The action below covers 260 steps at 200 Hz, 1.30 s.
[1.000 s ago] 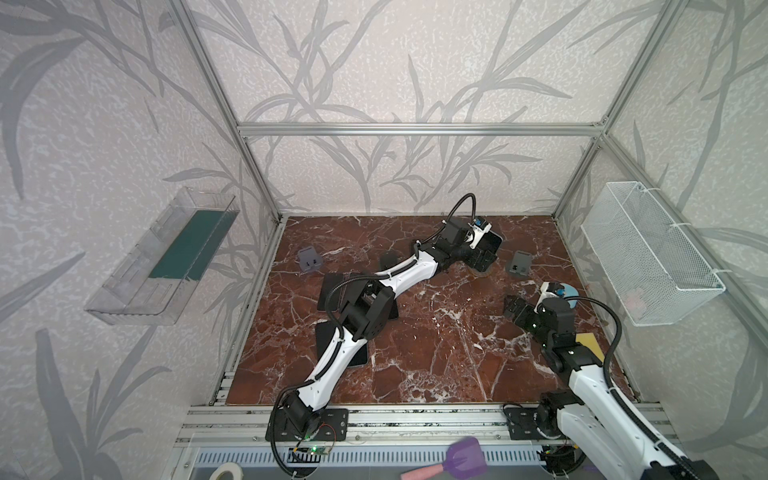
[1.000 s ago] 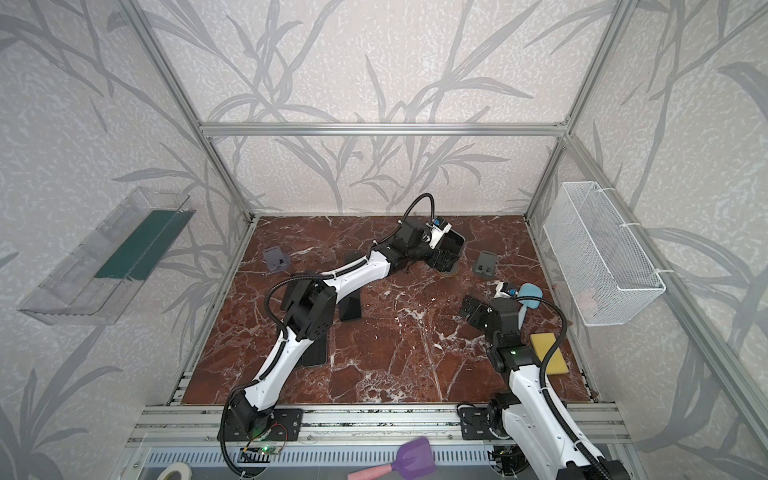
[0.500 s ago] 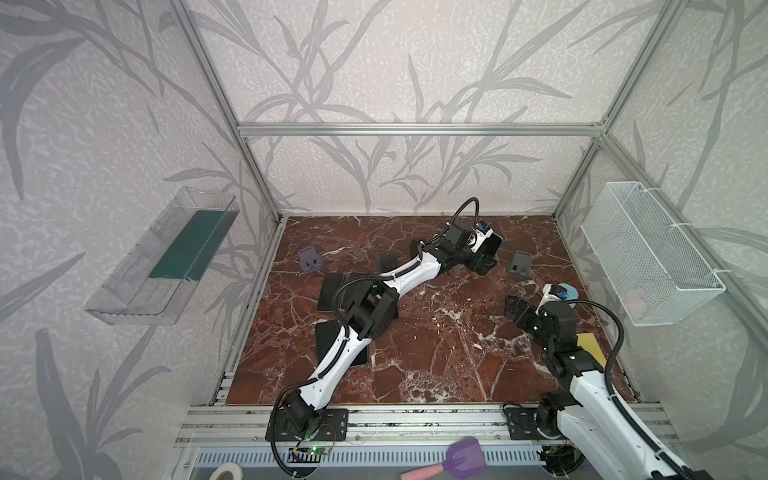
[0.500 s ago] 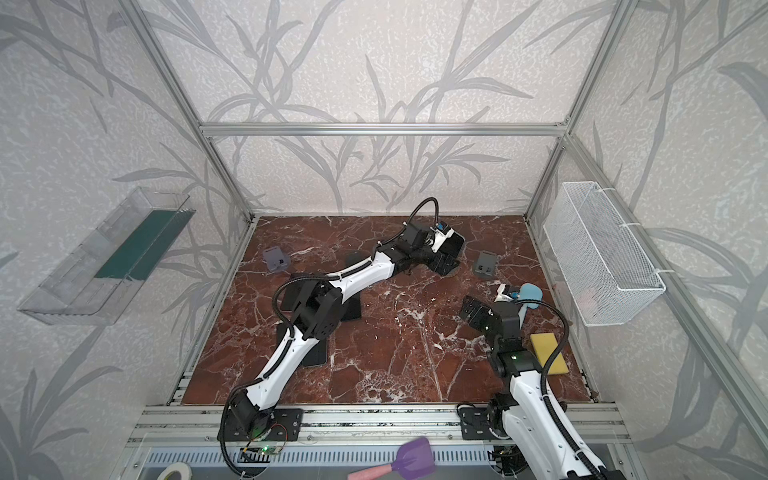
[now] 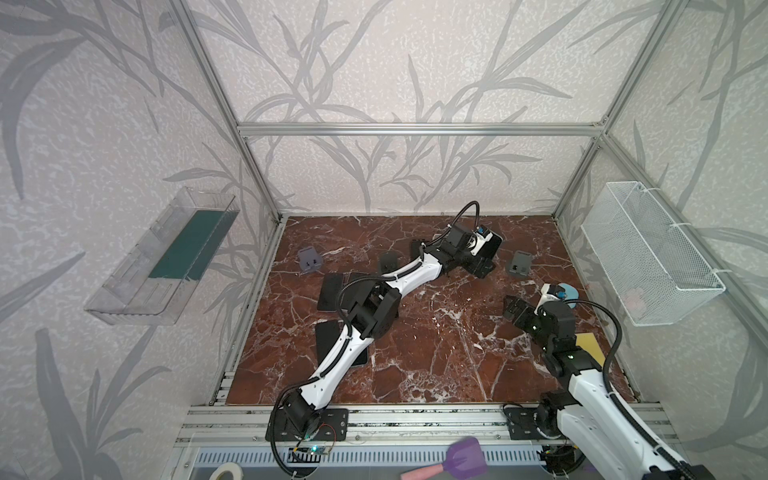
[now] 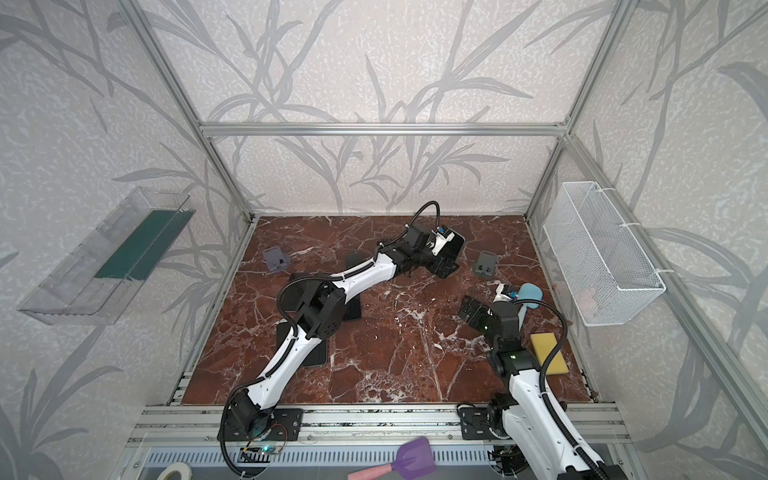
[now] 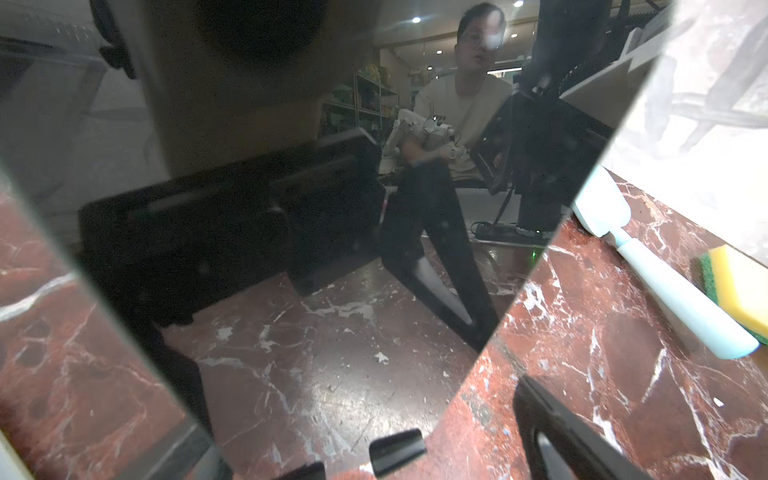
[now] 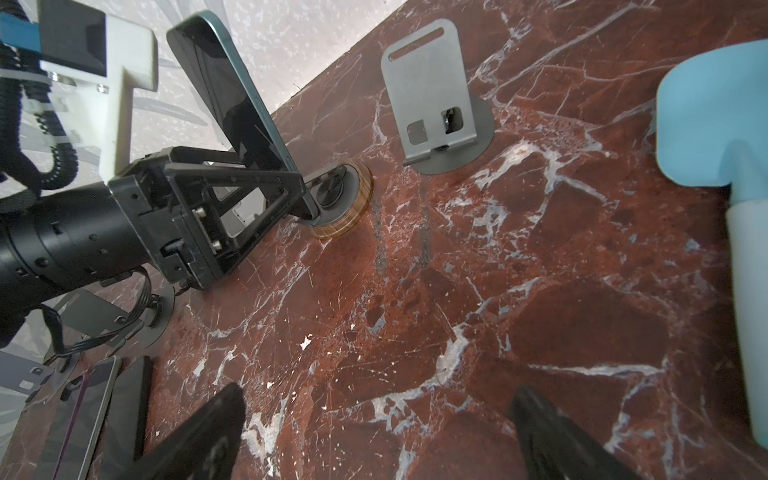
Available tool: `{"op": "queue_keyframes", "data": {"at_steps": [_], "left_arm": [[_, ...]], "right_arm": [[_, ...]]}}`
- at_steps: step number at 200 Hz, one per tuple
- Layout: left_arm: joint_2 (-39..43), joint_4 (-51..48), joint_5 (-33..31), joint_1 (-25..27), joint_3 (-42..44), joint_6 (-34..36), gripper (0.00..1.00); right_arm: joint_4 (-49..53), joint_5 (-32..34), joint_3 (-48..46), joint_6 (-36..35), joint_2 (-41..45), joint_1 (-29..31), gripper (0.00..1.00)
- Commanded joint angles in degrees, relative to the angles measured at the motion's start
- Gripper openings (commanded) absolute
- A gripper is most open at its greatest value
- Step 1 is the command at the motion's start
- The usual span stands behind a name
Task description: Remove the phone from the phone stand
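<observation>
1. A clear shelf [image 5: 166,262] is hanging on the left wall.
2. A small grey stand [image 5: 309,260] is sitting on the left part of the brown bench [image 5: 436,357]. Some dark flat phones [image 5: 332,291] are lying near it.
3. The left end effector [image 5: 482,268] is reaching to the far middle. It is standing open around the low part of the phone [image 8: 224,95]. In the left wrist view, a strip of bench is showing between one finger [image 7: 561,436] and the phone's edge.
4. The phone is leaning back on the round phone stand [image 8: 359,195], with its low end resting there.
5. A second grey stand [image 5: 520,264] is sitting just to the right.
6. The right end effector [image 5: 513,309] is hanging open over the bench, holding nothing.
7. A light blue scraper [image 5: 566,289] and a yellow sponge [image 5: 592,347] are lying near the right edge.
8. A white wire basket [image 5: 648,257] is hanging on the right wall.
</observation>
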<state>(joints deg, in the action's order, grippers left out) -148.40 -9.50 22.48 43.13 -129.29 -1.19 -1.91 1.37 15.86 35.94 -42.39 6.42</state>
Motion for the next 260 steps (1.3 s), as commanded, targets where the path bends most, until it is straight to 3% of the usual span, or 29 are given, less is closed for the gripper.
{"op": "queue_keyframes", "data": {"at_steps": [1, 176, 260], "left_arm": [[-1.3, 1.3, -0.4, 0.2, -1.8, 1.6, 0.99], [-2.5, 8.9, -5.4, 0.5, -0.8, 0.4, 0.85], [-3.6, 9.2, -6.7, 0.7, -1.7, 1.3, 0.88]], "right_arm": [[-2.0, -0.4, -0.6, 0.2, 0.3, -0.1, 0.99], [-3.2, -0.6, -0.7, 0.2, -1.5, -0.1, 0.99], [-3.7, -0.9, -0.8, 0.2, -1.8, -0.2, 0.99]]}}
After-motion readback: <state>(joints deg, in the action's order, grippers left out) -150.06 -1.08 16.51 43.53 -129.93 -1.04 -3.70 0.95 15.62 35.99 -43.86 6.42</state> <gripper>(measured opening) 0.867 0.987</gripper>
